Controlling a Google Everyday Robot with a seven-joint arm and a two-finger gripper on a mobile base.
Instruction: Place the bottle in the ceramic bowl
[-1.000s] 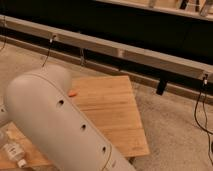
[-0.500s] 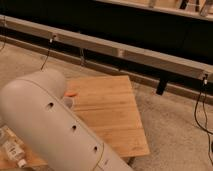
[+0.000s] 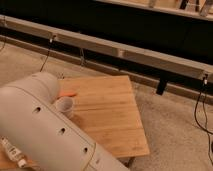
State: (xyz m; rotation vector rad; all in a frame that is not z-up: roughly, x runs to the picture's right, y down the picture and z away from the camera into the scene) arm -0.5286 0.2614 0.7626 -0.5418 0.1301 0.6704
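The one camera view looks down over a wooden worktop (image 3: 112,117) standing on a speckled floor (image 3: 175,125), with a dark wall and a pale rail (image 3: 150,57) running behind it. A thick white arm link (image 3: 45,132) fills the lower left and covers much of the near side of the worktop. The pincer is not in view, being either behind this link or past the frame's edge, so I cannot tell whether it is released, clenched or grasping anything. The bottle (image 3: 13,151) shows at the bottom left corner, lying on its side on the wood just beside the arm link, its cap end pointing toward the lower edge; nothing visible touches it, so it seems to be waiting to be picked up. A short white cup (image 3: 64,105) stands upright near the link's upper edge, and a small orange thing (image 3: 68,94) lies just beyond it. The bowl cannot be seen; it is probably hidden under the arm. The arm likely sits this low because it is working down at the cup.
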